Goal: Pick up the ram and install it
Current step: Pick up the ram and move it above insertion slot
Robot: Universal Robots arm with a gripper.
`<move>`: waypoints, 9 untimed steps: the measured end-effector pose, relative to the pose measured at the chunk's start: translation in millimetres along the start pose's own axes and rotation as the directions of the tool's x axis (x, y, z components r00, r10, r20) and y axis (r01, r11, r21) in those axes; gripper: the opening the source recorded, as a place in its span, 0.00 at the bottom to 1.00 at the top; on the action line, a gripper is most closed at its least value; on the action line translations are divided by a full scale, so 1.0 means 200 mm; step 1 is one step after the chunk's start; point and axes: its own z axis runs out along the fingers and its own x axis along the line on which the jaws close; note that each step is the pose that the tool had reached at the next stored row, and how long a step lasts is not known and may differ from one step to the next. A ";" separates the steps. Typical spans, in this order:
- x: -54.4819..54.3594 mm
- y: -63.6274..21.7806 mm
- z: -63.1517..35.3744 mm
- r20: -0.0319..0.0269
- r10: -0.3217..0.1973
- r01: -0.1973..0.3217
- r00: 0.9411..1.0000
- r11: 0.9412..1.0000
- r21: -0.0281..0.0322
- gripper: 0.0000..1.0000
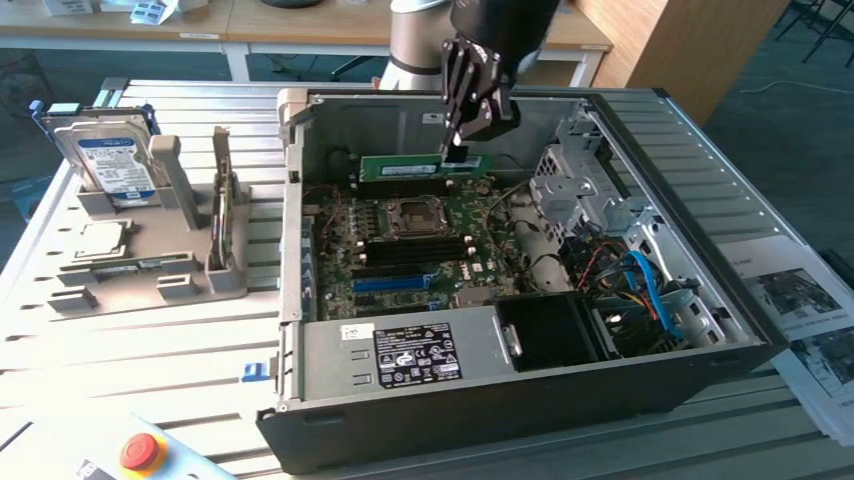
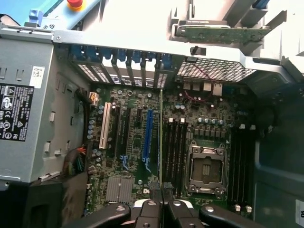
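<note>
A robot arm's gripper (image 1: 455, 155) is clamped on the ram (image 1: 414, 167), a green stick with a pale label, over an open computer case (image 1: 534, 400) on a slotted metal table (image 1: 160, 340). The fingers pinch the stick's upper edge near one end, so most of its length reaches out toward the exterior view's left. It hangs level above the motherboard (image 1: 400, 250), just past the bare processor socket (image 1: 414, 215).

From the wrist camera the ram (image 2: 161, 137) shows edge-on as a thin line running out from the closed gripper (image 2: 161, 199), alongside the bank of black memory slots (image 2: 175, 142).

The black-and-white sticker on the power supply (image 1: 400, 355) carries certification marks and fine print too small to read. The same goes for the blue-and-white label on the hard drive (image 1: 114, 165), which stands in a grey fixture (image 1: 147, 285) at the exterior view's left. A second green stick (image 1: 220, 200) stands upright on edge in that fixture. Printed sheets (image 1: 801, 300) lie at the exterior view's right, their text illegible, and a red button (image 1: 140, 450) sits at the near edge.
</note>
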 end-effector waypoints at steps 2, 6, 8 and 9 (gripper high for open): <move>-0.03 -0.003 0.003 0.000 0.000 0.000 1.000 1.000 0.000 0.12; -0.08 -0.008 0.009 0.000 0.000 0.000 1.000 1.000 0.000 0.12; -0.10 -0.009 0.011 0.000 0.000 0.000 1.000 1.000 0.000 0.12; -0.10 -0.010 0.011 0.000 0.000 0.000 1.000 1.000 0.000 0.12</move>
